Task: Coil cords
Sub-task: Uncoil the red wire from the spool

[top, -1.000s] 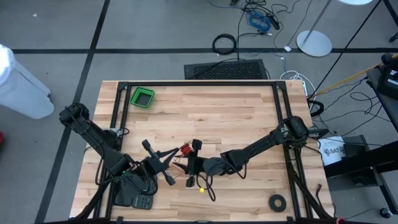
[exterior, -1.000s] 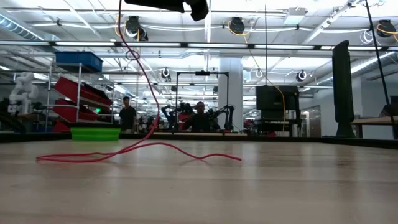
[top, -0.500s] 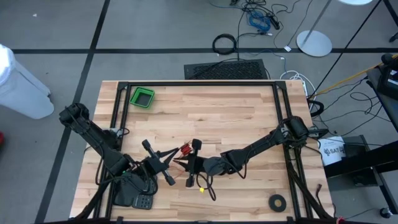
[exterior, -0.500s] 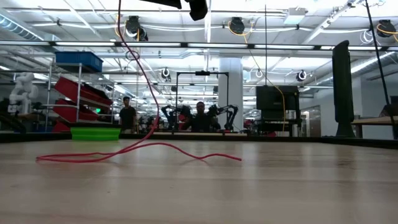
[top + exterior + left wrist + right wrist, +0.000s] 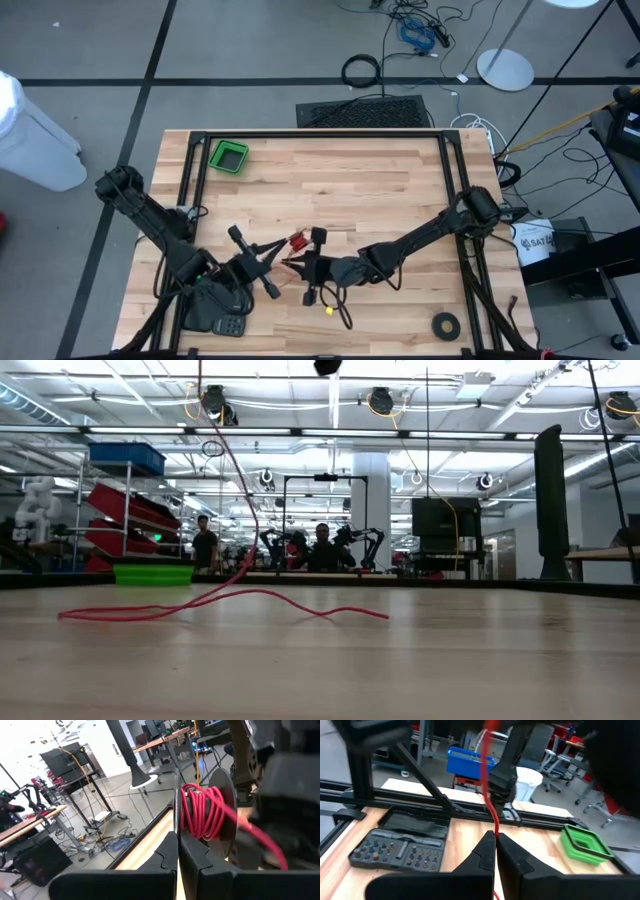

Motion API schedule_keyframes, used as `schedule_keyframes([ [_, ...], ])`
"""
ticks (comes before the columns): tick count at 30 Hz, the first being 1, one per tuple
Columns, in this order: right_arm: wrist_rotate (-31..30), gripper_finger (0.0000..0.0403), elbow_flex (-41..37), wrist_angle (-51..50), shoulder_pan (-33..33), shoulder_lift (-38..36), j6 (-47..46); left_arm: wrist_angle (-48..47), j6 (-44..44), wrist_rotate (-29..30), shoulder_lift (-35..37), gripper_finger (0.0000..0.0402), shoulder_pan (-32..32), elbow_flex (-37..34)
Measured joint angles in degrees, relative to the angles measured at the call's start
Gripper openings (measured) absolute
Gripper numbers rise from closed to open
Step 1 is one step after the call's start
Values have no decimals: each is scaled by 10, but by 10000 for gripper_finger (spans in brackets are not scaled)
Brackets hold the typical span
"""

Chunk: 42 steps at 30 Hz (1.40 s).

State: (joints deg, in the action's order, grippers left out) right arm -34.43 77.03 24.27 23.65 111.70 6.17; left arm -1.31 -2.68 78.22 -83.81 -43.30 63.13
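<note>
While the left gripper [image 5: 177, 851] pinches the spool's rim, the right gripper [image 5: 495, 851], clamping the cord [image 5: 491, 815], should feed it taut.

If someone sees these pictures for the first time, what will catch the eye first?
The red cord: in the low view it climbs from the wooden table to the arms above, and in the left wrist view its coils sit wound on a reel. The left gripper and right gripper meet over the middle of the table, the right one's jaws shut on the cord.
</note>
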Motion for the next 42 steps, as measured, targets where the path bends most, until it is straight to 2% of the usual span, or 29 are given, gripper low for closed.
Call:
schedule_keyframes([
  [9,-51,0,0,-62,40,-55,10,-14,0,0,0,4,-7,0],
  [13,-95,0,0,-72,64,-71,33,-16,0,-3,0,4,-7,0],
  [20,-176,0,0,-88,102,-96,67,-29,2,-59,0,4,-7,0],
  [26,-241,0,0,-158,114,-104,57,-28,4,-61,0,4,-7,0],
  [30,-243,0,0,-228,100,-104,24,-27,4,-61,0,4,-7,0],
  [38,-231,0,0,-392,63,-104,-102,-26,5,-49,0,4,-15,0],
  [42,-195,0,-21,-381,47,-104,-110,-20,17,-44,2,4,-19,0],
])
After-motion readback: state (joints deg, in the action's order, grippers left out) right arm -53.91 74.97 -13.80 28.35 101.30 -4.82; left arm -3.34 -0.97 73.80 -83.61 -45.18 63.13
